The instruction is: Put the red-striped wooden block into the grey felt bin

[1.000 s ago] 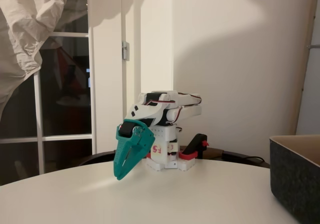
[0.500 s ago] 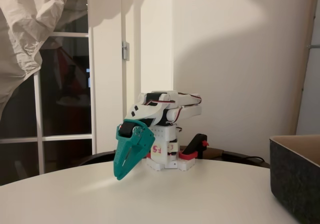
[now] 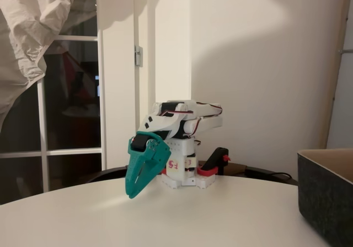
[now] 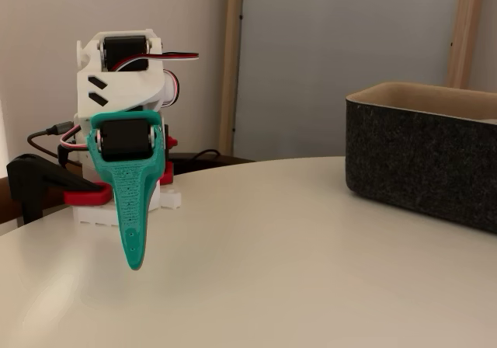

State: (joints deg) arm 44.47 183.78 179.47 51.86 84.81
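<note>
Your gripper hangs folded low in front of the arm's base, its teal fingers pointing down and a little forward, their tips just above the table and not touching it; in both fixed views the two fingers lie flat against each other down to one point, so you have the jaws closed with nothing between them. Behind the gripper you see the white arm tucked back over itself, red and black wires looping along its upper link; its white base stands at the far edge of the round pale table, held there by a black and red clamp.

The grey felt bin sits at the right edge of a fixed view, well apart from your gripper, its thick rim and tan lining catching the light; in the other fixed view it stands upright on the table to the right, straight dark walls facing you. You cannot see into the bin from either angle, and I cannot tell you where the red-striped wooden block lies.
</note>
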